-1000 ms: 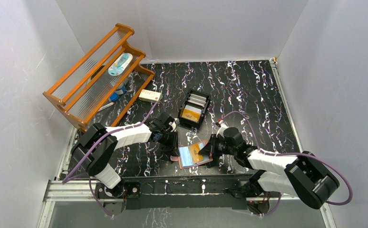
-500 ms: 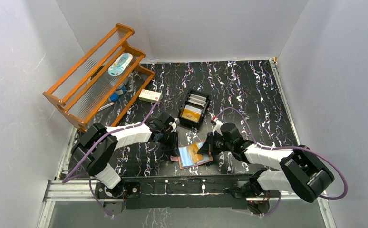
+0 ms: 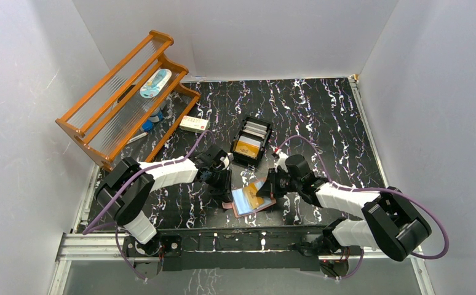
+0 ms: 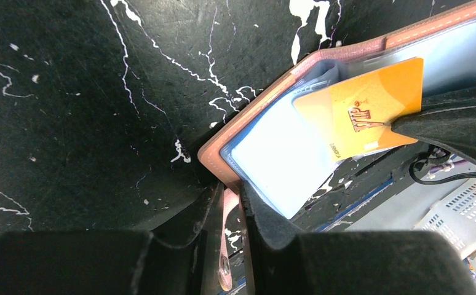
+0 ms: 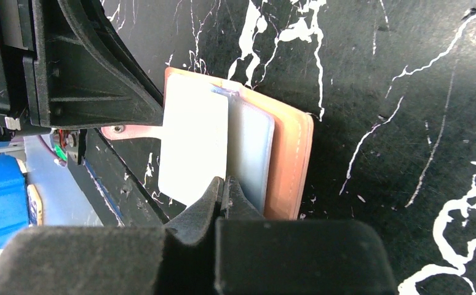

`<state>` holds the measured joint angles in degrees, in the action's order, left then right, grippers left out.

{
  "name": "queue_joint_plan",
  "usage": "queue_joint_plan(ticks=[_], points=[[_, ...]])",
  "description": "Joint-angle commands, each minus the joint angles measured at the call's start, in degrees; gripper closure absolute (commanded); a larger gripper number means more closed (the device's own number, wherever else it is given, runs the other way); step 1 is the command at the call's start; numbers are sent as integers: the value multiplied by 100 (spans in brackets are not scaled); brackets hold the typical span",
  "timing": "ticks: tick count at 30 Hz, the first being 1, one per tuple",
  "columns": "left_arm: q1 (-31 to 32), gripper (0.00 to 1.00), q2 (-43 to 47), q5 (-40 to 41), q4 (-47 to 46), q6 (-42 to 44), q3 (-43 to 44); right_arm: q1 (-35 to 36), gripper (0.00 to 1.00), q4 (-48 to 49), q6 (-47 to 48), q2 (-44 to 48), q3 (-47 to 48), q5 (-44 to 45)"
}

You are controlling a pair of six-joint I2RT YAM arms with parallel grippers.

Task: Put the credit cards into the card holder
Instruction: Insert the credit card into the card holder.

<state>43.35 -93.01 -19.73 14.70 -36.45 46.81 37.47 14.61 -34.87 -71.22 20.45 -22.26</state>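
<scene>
One card holder (image 3: 252, 201) lies open at the near middle of the table (image 3: 321, 117), between two arms that reach low and inward. The left gripper (image 4: 229, 206) is clenched on its snap tab (image 4: 228, 246). The right gripper (image 5: 225, 184) pinches one gold-orange card (image 4: 361, 114) over the clear sleeves. Behind, one black tray (image 3: 238, 140) holds further cards (image 3: 248, 147), too small to count.

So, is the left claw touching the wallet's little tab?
Touching. The left wrist view shows the card holder's snap tab pinched inside the left claw.
</scene>
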Motion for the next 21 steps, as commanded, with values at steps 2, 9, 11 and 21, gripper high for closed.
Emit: queue_joint_plan(ticks=[2,9,11,21], points=[[138,84,-410,686,187,175,-286,-135,100,-116,226,163,114,202],[131,84,-368,690,181,156,-282,-192,100,-25,169,235,27,170],[138,84,-366,707,191,168,-284,-193,100,3,157,236,29,149],[143,84,-367,740,189,208,-297,-370,100,-325,423,244,139,-8]])
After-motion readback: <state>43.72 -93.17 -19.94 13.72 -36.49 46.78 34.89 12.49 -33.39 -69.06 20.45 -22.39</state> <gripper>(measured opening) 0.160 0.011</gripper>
